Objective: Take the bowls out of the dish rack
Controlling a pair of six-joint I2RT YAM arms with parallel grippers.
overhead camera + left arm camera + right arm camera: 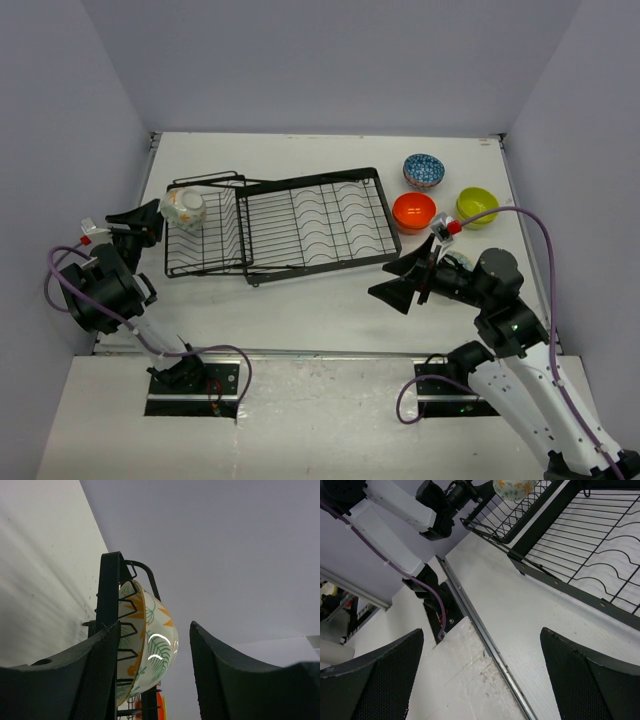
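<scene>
Rack [310, 215] holds one floral bowl [184, 208], seemingly on edge; left gripper [148, 220] and right gripper [378, 281] released.

A white table [310, 305] fills the middle of my top view. Grey walls [330, 60] close the upper frame and both sides. A metal strip [320, 352] runs along the table's lower edge.

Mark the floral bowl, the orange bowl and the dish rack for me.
floral bowl [183, 207], top external view, outer side.
orange bowl [413, 211], top external view, inner bottom.
dish rack [315, 220], top external view, bare wire floor.
</scene>
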